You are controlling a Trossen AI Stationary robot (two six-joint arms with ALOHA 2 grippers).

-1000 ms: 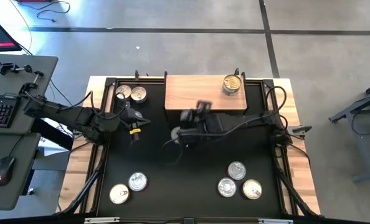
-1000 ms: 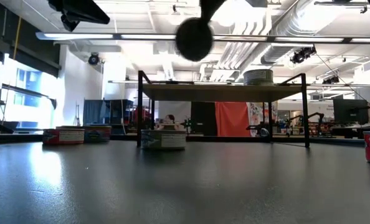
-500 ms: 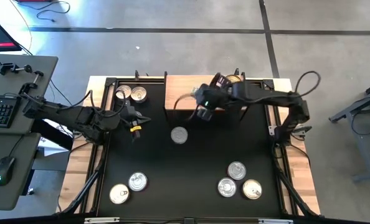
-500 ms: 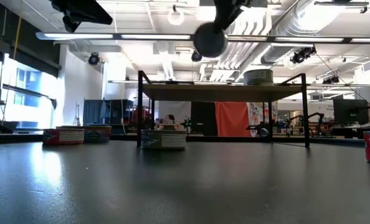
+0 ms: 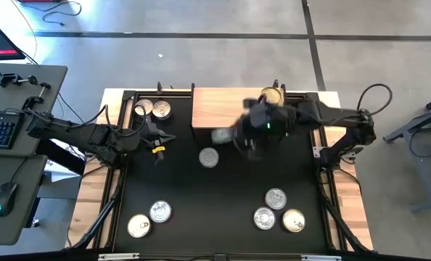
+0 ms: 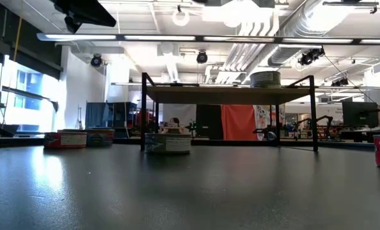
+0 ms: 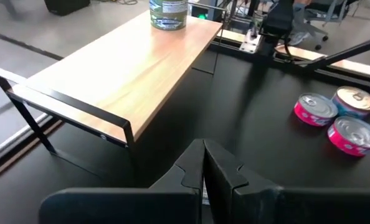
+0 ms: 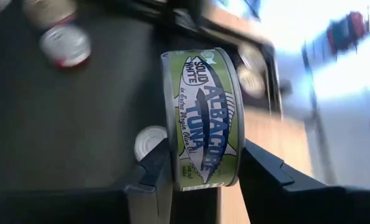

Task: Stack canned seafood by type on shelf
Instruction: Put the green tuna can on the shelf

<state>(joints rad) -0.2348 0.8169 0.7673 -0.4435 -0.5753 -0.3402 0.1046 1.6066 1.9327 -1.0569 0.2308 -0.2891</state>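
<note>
The right tool point(image 8: 200, 168) pinches a tuna can point(image 8: 200, 118) on edge, just off the shelf point(image 5: 223, 109); the left tool point(image 7: 203, 165) is pressed together.

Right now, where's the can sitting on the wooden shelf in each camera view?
High view: the can on the shelf sits at the shelf's far right corner.
Low view: on the shelf top, right of centre.
Left wrist view: top edge, at the shelf's far end.
Right wrist view: cannot pick it out; the right gripper's tuna can fills the middle.
Shared landmark: the wooden shelf.
</note>
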